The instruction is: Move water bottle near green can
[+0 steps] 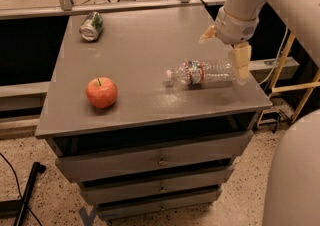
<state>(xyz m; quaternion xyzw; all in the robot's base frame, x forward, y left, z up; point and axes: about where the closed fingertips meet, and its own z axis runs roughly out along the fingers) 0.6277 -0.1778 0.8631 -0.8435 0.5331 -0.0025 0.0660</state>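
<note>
The water bottle [202,73] lies on its side at the right of the grey cabinet top [145,45], white cap pointing left. The green can [91,25] lies on its side at the far left corner, silver end facing the camera. My gripper [225,48] hangs just above and behind the bottle's base end. It is open, with one tan finger [242,61] right at the bottle's base and the other behind it. It holds nothing.
A red-orange apple [101,92] stands at the front left of the cabinet top. The cabinet has drawers [160,159] below. A metal rail [125,5] runs behind the top. A yellow frame [295,87] stands to the right.
</note>
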